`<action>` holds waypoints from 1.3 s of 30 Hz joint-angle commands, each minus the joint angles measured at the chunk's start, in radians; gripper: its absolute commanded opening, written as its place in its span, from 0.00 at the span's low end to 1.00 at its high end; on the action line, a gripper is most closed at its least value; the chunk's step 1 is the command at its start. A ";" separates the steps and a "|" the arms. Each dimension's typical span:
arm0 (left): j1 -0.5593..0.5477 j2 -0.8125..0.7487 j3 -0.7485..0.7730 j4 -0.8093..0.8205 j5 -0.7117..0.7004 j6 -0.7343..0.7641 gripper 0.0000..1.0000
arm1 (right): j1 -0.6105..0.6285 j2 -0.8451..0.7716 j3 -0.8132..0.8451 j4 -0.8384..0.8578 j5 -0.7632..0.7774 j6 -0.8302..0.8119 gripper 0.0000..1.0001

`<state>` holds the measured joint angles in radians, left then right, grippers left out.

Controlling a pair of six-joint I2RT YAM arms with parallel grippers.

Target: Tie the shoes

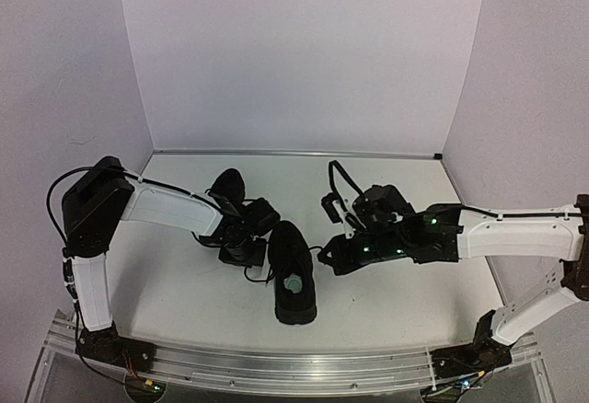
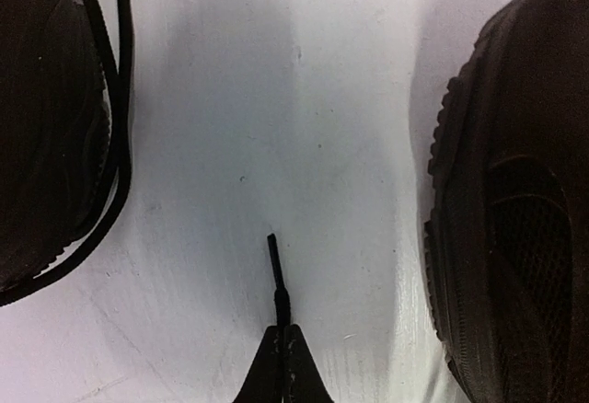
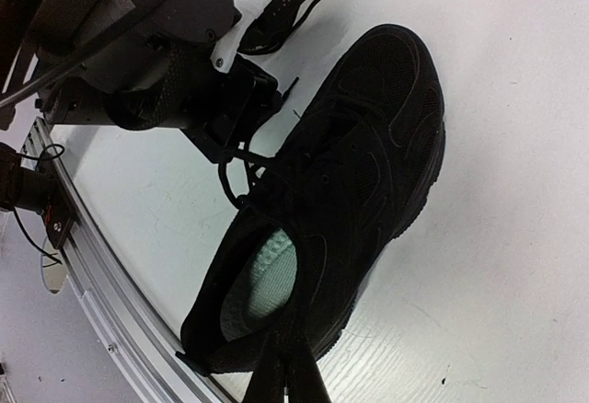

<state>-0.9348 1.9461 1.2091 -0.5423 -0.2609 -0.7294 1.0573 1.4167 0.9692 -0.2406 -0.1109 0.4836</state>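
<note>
Shoe A [image 1: 293,260]: all black, pale patch [image 1: 294,283] inside opening. Lies on table [image 1: 184,302] at centre of top view, just above the metal rail [image 1: 304,362]. Long axis approx. vertical in that frame, w/ toe toward top and a touch left, heel toward bottom edge. Upright on its sole. In right wrist view the same axis runs diagonal, toe upper right, heel lower left.

Shoe B [image 1: 228,187]: all black, up and left of Shoe A in top view, well apart at the toes. Mostly hidden behind the left arm, so heading can't be read reliably; visible end points toward top of frame.

Left gripper [image 2: 283,334]: sits between the 2 shoes, low over the table. Fingers [image 2: 296,371] pressed together, pinching a thin black lace end [image 2: 274,270]; the tip sticks out past the fingertips toward top of frame, over bare table. Left wrist view has a shoe at each side edge; the left one has a lace loop [image 2: 115,145] along its side. Can't tell which is A or B from this view.

Right gripper [image 3: 287,348]: at bottom centre of right wrist view, over the heel collar of Shoe A. Fingers look pressed together; whether a lace is between them, can't tell (black on black).
</note>
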 commanded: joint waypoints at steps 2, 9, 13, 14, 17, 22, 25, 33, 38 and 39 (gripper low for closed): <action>0.001 -0.043 -0.031 -0.056 -0.007 -0.006 0.00 | 0.005 -0.099 -0.038 -0.017 0.072 0.038 0.00; 0.003 -0.243 -0.030 -0.143 -0.127 -0.016 0.00 | 0.002 -0.207 -0.115 -0.034 0.128 0.088 0.00; 0.008 -0.325 -0.004 -0.198 -0.185 -0.009 0.00 | -0.006 -0.259 -0.148 -0.059 0.180 0.118 0.00; 0.013 -0.343 -0.002 -0.207 -0.195 -0.008 0.00 | -0.008 -0.274 -0.154 -0.067 0.196 0.127 0.00; 0.059 -0.396 -0.018 -0.212 -0.204 -0.001 0.00 | -0.017 -0.331 -0.174 -0.102 0.260 0.162 0.00; 0.134 -0.468 -0.052 -0.208 -0.215 0.023 0.00 | -0.032 -0.463 -0.207 -0.187 0.425 0.248 0.00; 0.170 -0.505 -0.060 -0.204 -0.218 0.044 0.00 | -0.041 -0.558 -0.231 -0.232 0.522 0.305 0.00; 0.233 -0.521 -0.086 -0.195 -0.189 0.064 0.00 | -0.054 -0.660 -0.272 -0.450 0.631 0.494 0.00; 0.234 -0.572 -0.147 -0.221 -0.198 0.023 0.00 | -0.054 -0.682 -0.349 -0.543 0.581 0.626 0.00; 0.235 -0.587 -0.161 -0.228 -0.202 0.013 0.00 | -0.054 -0.700 -0.362 -0.566 0.582 0.654 0.00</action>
<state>-0.7038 1.4381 1.0902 -0.7345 -0.4444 -0.6845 1.0061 0.7514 0.6563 -0.6626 0.4551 0.9899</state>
